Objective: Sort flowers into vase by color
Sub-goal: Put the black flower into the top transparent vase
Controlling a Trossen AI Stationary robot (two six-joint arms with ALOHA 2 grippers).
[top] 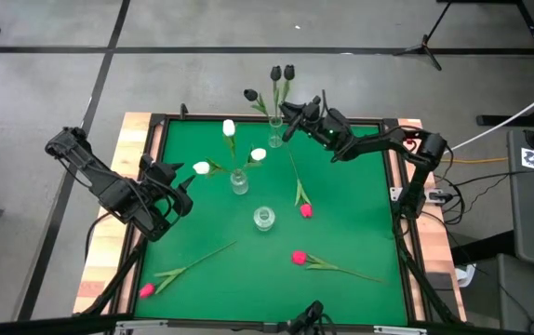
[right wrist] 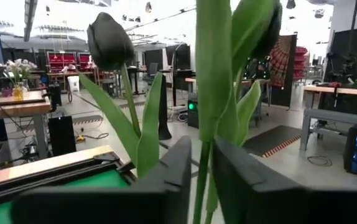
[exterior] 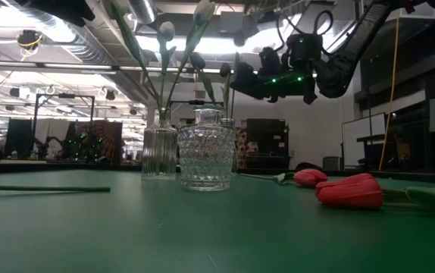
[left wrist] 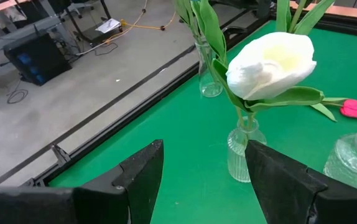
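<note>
Black flowers (top: pixel 275 73) stand in a slim glass vase (top: pixel 275 136) at the table's far edge. My right gripper (top: pixel 289 125) reaches them from the right, and its fingers are slightly open around one black flower's stem. White flowers (top: pixel 229 127) stand in a second vase (top: pixel 239 182) at mid-table, seen large in the left wrist view as a white head (left wrist: pixel 270 59). My left gripper (left wrist: pixel 203 186) waits open at the table's left, short of that vase, with nothing between its fingers. Three pink-red flowers (top: pixel 305 210) (top: pixel 299 257) (top: pixel 146 290) lie flat on the green table. My right gripper has a black flower's stem (right wrist: pixel 202 177) between its two fingers, below the leaves; the stem leaves some room in the narrow gap. The fingers come about level from the table's right side and lie across the upright stem. The fingers hide only a short part of the stem.
An empty round cut-glass vase (top: pixel 264 219) stands near the table's middle, in front of the white flowers' vase. A raised dark frame (top: pixel 160 126) runs round the green surface. Pink-red heads (exterior: pixel 348 191) lie low at the right in the low view.
</note>
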